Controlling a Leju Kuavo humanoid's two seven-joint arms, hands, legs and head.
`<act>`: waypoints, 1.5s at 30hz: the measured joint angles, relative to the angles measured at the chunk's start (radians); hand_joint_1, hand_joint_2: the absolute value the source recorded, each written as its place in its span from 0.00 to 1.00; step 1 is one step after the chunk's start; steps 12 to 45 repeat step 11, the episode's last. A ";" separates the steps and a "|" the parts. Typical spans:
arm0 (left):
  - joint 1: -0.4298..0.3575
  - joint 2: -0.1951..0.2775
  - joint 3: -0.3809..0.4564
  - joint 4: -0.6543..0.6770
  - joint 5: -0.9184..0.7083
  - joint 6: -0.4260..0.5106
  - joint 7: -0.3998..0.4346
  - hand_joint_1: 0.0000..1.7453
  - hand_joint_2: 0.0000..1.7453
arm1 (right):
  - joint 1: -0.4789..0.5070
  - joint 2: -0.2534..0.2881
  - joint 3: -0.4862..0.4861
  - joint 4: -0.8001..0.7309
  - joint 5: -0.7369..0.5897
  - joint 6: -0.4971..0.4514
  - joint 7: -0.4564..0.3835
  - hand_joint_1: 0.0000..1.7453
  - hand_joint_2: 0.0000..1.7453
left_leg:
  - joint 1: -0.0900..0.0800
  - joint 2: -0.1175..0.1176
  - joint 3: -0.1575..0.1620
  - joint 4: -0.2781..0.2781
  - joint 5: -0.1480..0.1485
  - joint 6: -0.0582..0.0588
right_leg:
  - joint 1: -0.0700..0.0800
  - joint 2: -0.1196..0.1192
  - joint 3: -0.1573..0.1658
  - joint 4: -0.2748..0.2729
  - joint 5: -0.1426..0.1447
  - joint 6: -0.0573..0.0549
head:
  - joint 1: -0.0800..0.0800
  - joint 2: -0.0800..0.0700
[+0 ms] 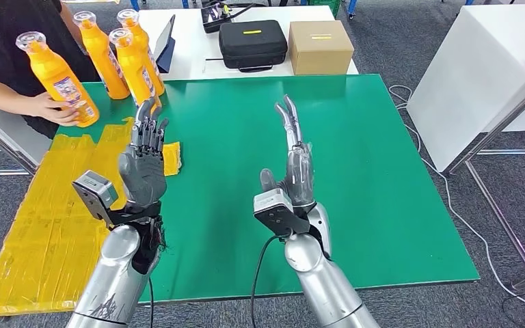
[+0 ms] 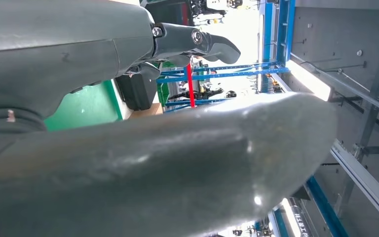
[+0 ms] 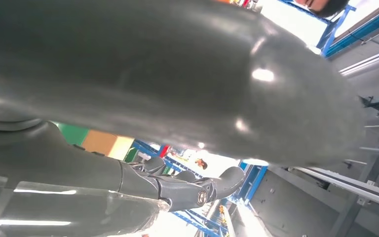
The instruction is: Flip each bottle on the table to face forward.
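Note:
Several orange bottles with clear caps stand at the green table's [image 1: 355, 157] far left corner: three upright ones [image 1: 137, 65] close together, and one tilted bottle [image 1: 58, 76] held by a person's hand [image 1: 53, 108]. My left hand [image 1: 143, 154] is raised over the left side of the table with its fingers straight and apart, holding nothing, just short of the bottles. My right hand [image 1: 294, 160] is raised over the table's middle, fingers extended and empty. The wrist views show my left hand's fingers [image 2: 197, 42] and my right hand's fingers [image 3: 197, 190] stretched out.
A person in black stands at the far left. Yellow sheeting [image 1: 48, 219] covers the table's left edge. Behind it, a white table carries a black case [image 1: 253, 42], a cardboard box [image 1: 320, 46] and a tablet [image 1: 165, 42]. A white table [image 1: 485, 75] stands to the right.

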 joint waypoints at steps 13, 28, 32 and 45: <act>0.000 -0.001 0.000 0.001 0.000 0.000 0.000 0.00 0.00 | -0.002 0.006 0.000 0.000 0.001 0.000 0.001 0.00 0.00 | 0.000 0.000 0.000 0.000 0.000 0.000 | 0.000 0.000 0.000 0.000 0.000 0.000 | 0.000 0.000; 0.000 -0.001 0.000 0.001 0.000 0.000 0.000 0.00 0.00 | -0.002 0.006 0.000 0.000 0.001 0.000 0.001 0.00 0.00 | 0.000 0.000 0.000 0.000 0.000 0.000 | 0.000 0.000 0.000 0.000 0.000 0.000 | 0.000 0.000; 0.000 -0.001 0.000 0.001 0.000 0.000 0.000 0.00 0.00 | -0.002 0.006 0.000 0.000 0.001 0.000 0.001 0.00 0.00 | 0.000 0.000 0.000 0.000 0.000 0.000 | 0.000 0.000 0.000 0.000 0.000 0.000 | 0.000 0.000; 0.000 -0.001 0.000 0.001 0.000 0.000 0.000 0.00 0.00 | -0.002 0.006 0.000 0.000 0.001 0.000 0.001 0.00 0.00 | 0.000 0.000 0.000 0.000 0.000 0.000 | 0.000 0.000 0.000 0.000 0.000 0.000 | 0.000 0.000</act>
